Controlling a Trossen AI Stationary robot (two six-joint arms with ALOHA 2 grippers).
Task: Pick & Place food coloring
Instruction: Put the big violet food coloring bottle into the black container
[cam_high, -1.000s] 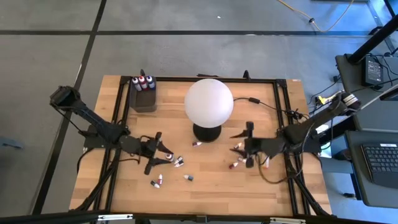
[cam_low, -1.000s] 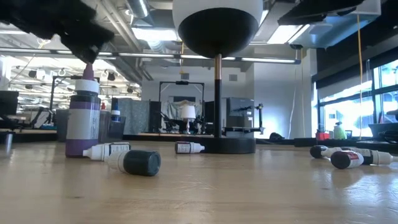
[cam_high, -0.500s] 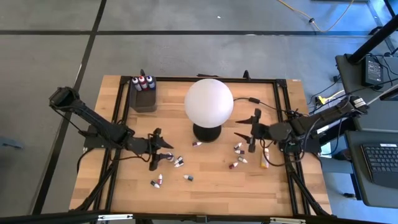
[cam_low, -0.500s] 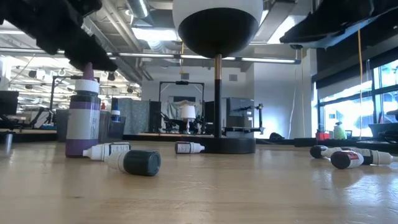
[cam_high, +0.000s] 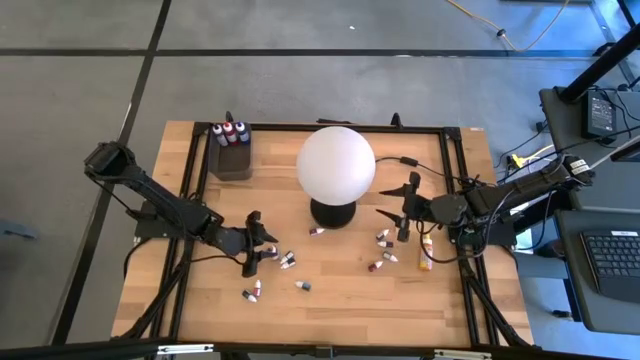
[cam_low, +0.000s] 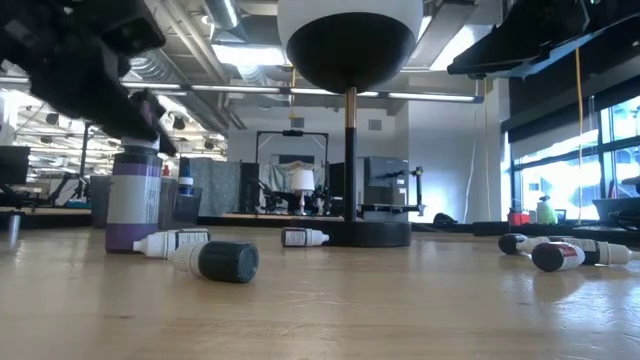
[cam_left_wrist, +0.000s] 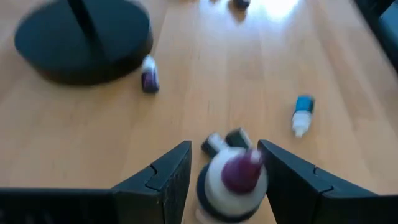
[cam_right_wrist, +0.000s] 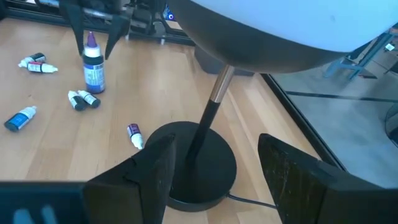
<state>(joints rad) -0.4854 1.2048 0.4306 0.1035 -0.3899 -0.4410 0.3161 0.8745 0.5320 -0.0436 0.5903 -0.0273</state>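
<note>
A purple food coloring bottle (cam_high: 271, 252) stands upright on the table left of centre. It has a white collar and a purple tip (cam_left_wrist: 239, 173). My left gripper (cam_high: 258, 245) is open and has come down over the bottle's top. One finger stands on each side of the collar (cam_left_wrist: 224, 146), and I see no hold. Small bottles (cam_high: 380, 240) lie on their sides around it (cam_high: 287, 260) and right of the lamp. An orange bottle (cam_high: 425, 255) lies flat. My right gripper (cam_high: 398, 210) is open, above the table beside the lamp base (cam_right_wrist: 193, 162).
The white globe lamp (cam_high: 336, 163) stands at the table's centre on a round black base. A dark grey tray (cam_high: 230, 160) at the far left holds three upright bottles. More small bottles lie near the front (cam_high: 250, 293). The wood between the two clusters is bare.
My left gripper has come down from above the purple bottle's tip until its fingers flank the collar, and it has stayed open. My right gripper has moved toward the far edge, nearer the lamp. The orange bottle now shows beside it.
</note>
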